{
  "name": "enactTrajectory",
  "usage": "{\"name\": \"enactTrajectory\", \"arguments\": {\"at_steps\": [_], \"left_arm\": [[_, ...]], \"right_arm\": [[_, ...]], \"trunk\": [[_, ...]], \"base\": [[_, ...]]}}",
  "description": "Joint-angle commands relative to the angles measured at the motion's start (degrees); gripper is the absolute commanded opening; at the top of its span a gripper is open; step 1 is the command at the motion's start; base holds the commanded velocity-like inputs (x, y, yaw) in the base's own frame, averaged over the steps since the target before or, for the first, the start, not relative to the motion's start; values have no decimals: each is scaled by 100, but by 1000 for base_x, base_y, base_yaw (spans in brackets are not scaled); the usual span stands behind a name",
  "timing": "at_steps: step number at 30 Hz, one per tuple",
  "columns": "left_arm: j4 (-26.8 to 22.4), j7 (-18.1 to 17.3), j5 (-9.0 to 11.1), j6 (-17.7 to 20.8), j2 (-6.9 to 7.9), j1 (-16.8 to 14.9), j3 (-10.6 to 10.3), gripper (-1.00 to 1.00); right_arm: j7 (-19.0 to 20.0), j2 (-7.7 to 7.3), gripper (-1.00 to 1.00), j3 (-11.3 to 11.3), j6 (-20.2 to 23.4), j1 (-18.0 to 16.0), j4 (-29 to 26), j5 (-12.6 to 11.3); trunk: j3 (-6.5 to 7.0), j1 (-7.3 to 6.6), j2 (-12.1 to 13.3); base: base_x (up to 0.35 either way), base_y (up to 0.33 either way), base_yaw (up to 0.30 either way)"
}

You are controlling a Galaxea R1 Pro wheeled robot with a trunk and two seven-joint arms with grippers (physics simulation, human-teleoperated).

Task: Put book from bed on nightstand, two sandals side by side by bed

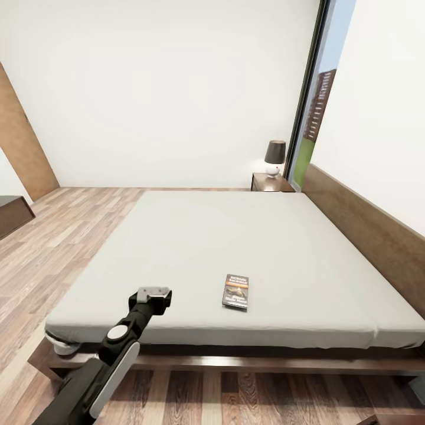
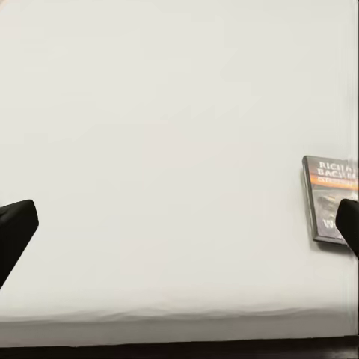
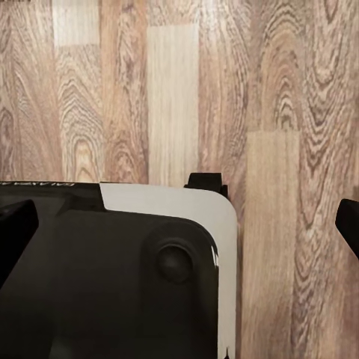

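In the head view we see our left tool (image 1: 154, 293) reaching out over the near edge of the bed (image 1: 195, 260), above the pale mattress. The book (image 1: 236, 291) lies flat on the mattress just to the right of that tool, apart from it. Far beyond the tool, at the bed's far corner, stands a nightstand (image 1: 270, 182) with a lamp (image 1: 274, 158) on it.

In the left wrist view we look down on the mattress (image 2: 172, 149). The left tool (image 2: 179, 228) is spread wide with nothing between its fingers; the book (image 2: 329, 198) lies by one fingertip (image 2: 348, 221).

In the right wrist view the right tool (image 3: 179, 228) is also wide apart and empty, hanging over the plank floor (image 3: 284, 97) and our own dark base (image 3: 112, 277).
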Motion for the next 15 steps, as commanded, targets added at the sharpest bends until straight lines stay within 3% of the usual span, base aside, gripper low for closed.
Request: {"name": "enactTrajectory", "arguments": {"at_steps": [1, 15], "left_arm": [[11, 0, 25, 55, -46, -29, -23, 100], [79, -233, -76, 741, -358, -283, -40, 100]], "right_arm": [[41, 5, 100, -37, 12, 3, -13, 22], [36, -1, 100, -68, -254, 3, 3, 1]], "trunk": [[-5, 0, -4], [-5, 0, -4]], "base": [[0, 0, 0], [0, 0, 0]]}}
